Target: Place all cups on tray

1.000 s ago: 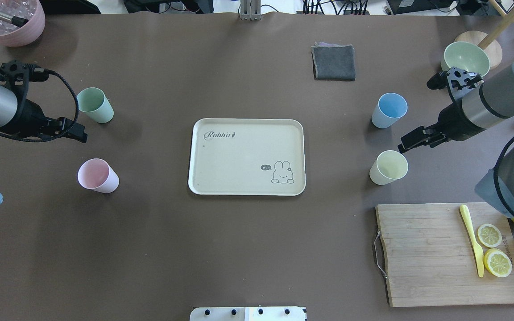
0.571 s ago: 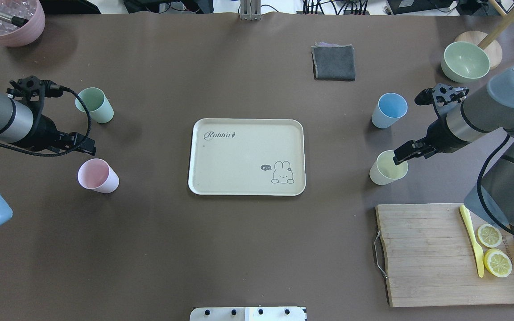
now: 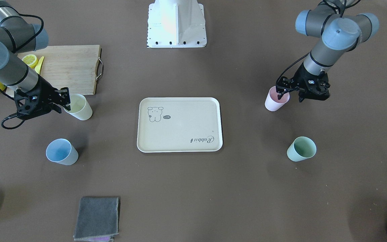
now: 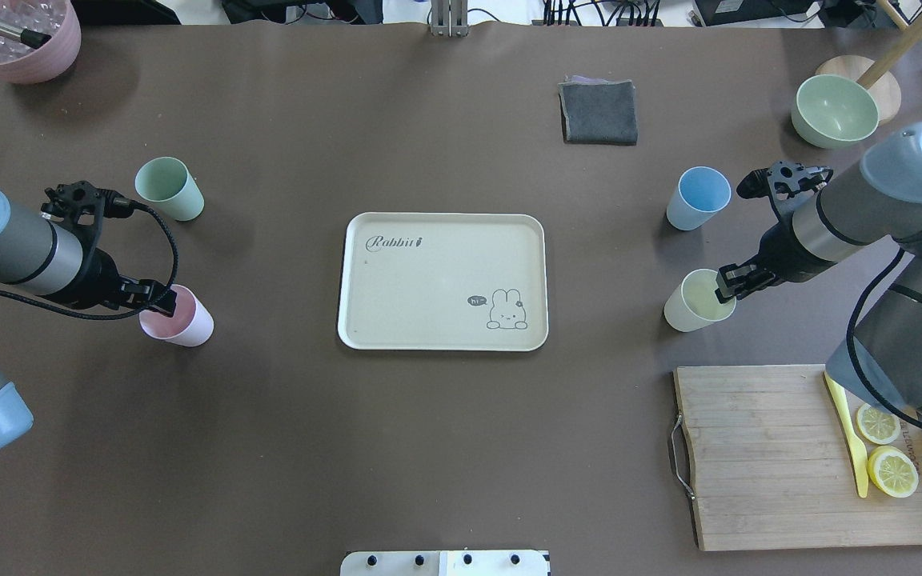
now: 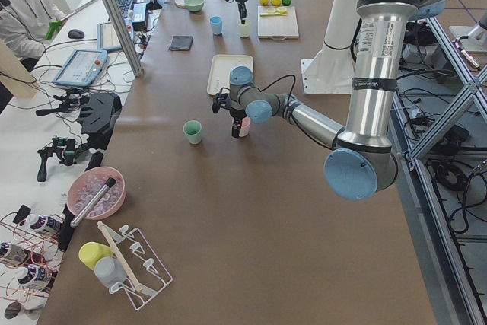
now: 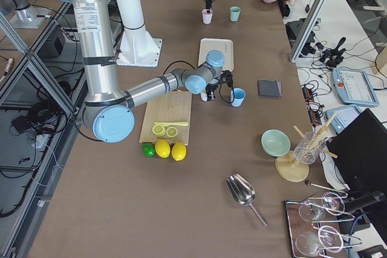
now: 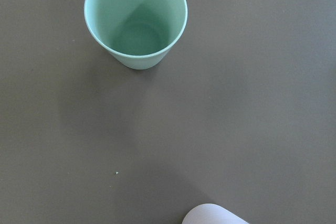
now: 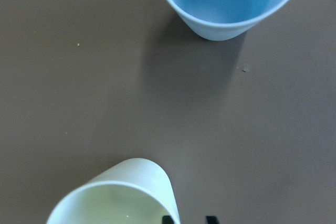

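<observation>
The cream tray (image 4: 429,272) lies at the table's centre with nothing on it; it also shows in the front view (image 3: 180,134). The pink cup (image 4: 187,325) and mint cup (image 4: 169,188) stand to its left, the blue cup (image 4: 697,198) and yellow cup (image 4: 687,304) to its right. My left gripper (image 4: 163,302) is at the pink cup's near rim (image 3: 273,102) and looks open. My right gripper (image 4: 723,290) is open, its fingertips (image 8: 167,219) straddling the yellow cup's wall (image 8: 115,198). The left wrist view shows the mint cup (image 7: 135,19) and an edge of the pink cup (image 7: 215,214).
A wooden cutting board (image 4: 765,456) with lemon slices and a yellow knife lies front right. A folded grey cloth (image 4: 599,112) lies behind the tray. A pale green bowl (image 4: 835,110) stands far right, a pink pot (image 4: 17,40) far left.
Both arms moved toward the robot and down. The left gripper went from between the mint and pink cups to the pink cup's rim. The right went to the yellow cup's rim.
</observation>
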`<state>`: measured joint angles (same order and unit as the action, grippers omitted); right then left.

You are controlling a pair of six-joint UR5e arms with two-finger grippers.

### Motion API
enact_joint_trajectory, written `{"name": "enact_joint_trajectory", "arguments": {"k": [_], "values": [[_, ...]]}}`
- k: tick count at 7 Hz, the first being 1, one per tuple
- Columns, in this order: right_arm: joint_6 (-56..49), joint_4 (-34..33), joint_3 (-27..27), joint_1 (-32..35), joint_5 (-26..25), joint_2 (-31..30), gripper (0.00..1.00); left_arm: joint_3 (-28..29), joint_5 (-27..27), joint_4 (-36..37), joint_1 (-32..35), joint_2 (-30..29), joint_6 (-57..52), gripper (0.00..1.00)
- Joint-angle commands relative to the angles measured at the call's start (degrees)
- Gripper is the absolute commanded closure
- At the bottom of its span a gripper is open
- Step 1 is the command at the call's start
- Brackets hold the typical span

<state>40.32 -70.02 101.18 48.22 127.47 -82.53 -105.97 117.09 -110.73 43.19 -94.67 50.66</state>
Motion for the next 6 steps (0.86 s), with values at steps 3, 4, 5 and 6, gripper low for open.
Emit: {"name": "enact_joint_trajectory", "arguments": {"k": [3,4,5,6], "values": [[0.0,-1.7,1.1,1.4,3.7,1.4,1.0,-2.8,2.3,5.0,-0.6,-1.8,0.1,1.0],[0.1,-5.8,1.4,1.7,4.1,5.9,1.0,-3.7,2.6,14.6,-0.5,-9.9,0.8,1.0],[2.2,-11.0,1.4,1.4,3.6,11.2,1.0,-3.1,2.5,21.1,-0.9,-18.0,5.4,1.0],[8.1,-11.4,1.2,-1.9,2.4,14.7,1.0,-0.9,2.4,23.0,-3.0,-23.4,8.6,1.0]]}}
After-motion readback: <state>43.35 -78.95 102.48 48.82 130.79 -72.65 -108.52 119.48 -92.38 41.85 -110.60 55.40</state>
